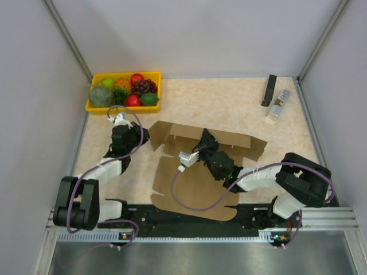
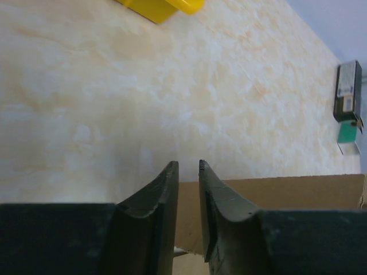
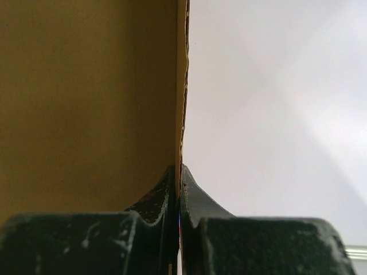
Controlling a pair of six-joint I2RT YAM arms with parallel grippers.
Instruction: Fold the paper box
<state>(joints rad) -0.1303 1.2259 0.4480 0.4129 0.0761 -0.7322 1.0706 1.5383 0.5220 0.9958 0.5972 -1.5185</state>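
The right gripper (image 3: 179,171) pinches an upright flap of the brown paper box (image 1: 195,192); the left gripper (image 2: 188,167) hovers beside it, jaws narrowly apart.

The table (image 1: 218,103) has a beige marbled top. A yellow tray (image 1: 123,109) sits at the table's far left corner. It holds a red apple (image 1: 137,78), dark grapes (image 1: 143,87), a green fruit (image 1: 149,99) and a grey-green melon (image 1: 100,96). A black bar (image 1: 268,90) and a small white box (image 1: 278,105) lie just beside each other near the table's far right corner.
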